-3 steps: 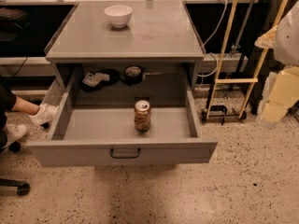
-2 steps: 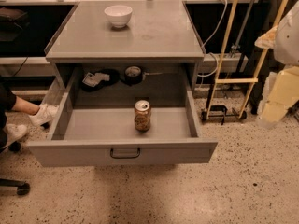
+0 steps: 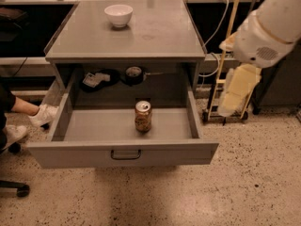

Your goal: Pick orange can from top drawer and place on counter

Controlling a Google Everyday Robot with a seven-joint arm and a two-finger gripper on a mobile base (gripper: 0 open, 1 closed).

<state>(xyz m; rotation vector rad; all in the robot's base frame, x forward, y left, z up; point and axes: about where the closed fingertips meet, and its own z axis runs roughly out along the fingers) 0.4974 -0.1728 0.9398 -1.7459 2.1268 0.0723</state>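
Observation:
The orange can [image 3: 143,117] stands upright in the middle of the open top drawer [image 3: 123,152], which is pulled out toward me with its dark handle [image 3: 126,154] on the front. The counter [image 3: 155,32] is the grey cabinet top above it. My arm [image 3: 268,27] comes in from the upper right. Its cream end part, the gripper [image 3: 235,95], hangs to the right of the cabinet, outside the drawer, well apart from the can and higher than it.
A white bowl [image 3: 118,15] stands on the counter at the back left. Dark objects [image 3: 134,74] lie in the back of the drawer. A person's leg and white shoe [image 3: 40,114] are at the left. A yellow-framed cart [image 3: 225,79] stands at the right.
My arm and gripper have moved left, closer to the cabinet's right side. The can, drawer and bowl have not moved.

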